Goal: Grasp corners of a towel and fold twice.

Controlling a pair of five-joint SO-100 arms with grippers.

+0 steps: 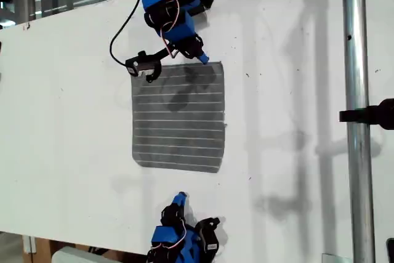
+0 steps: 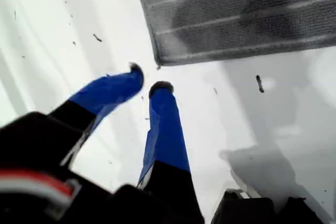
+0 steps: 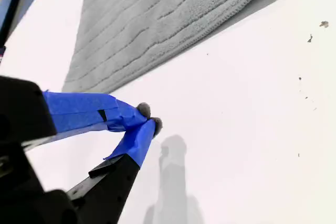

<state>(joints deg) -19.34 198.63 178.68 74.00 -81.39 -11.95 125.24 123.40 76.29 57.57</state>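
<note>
The towel lies flat and unfolded on the white table, in the middle of the exterior view, its stripes running across the frame. My first gripper sits just off one corner, apart from the cloth, jaws parted a little and holding nothing. My second gripper hangs near the opposite edge, a strip of bare table between, jaws pinched together on nothing (tips touching). In the exterior view the upper arm looks nearer the cloth. No containers in sight.
</note>
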